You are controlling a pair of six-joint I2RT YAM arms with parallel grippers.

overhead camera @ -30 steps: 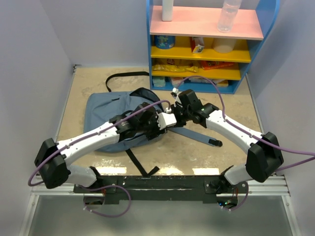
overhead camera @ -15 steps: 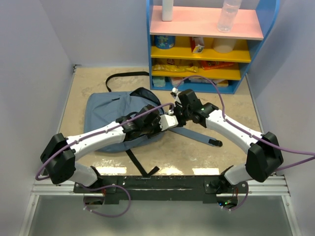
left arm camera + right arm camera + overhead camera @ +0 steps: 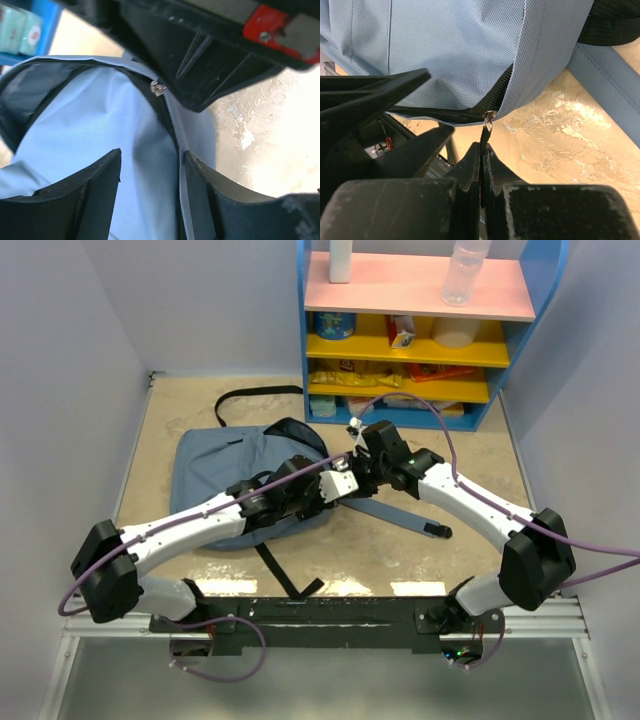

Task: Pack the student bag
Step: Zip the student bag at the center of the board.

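Between the right gripper's (image 3: 482,150) jaws, shut tight, sat the zip pull (image 3: 488,120) of the student bag (image 3: 455,50). It was pinched by its thin tab so the slider could be drawn along the teeth, and the zip lay partly undone at that corner. Just beside it, the left gripper (image 3: 150,172) had its jaws apart and held nothing. One jaw stood on either side of the bag's opened lip, seemingly to brace or spread the fabric. The bag lay flat on the worktop (image 3: 400,560), left of centre, its mouth turned right toward both arms and a shoulder strap (image 3: 400,517) trailing to the near right. At the far right stood a shelf unit (image 3: 400,285) of supplies, likely the things to pack.
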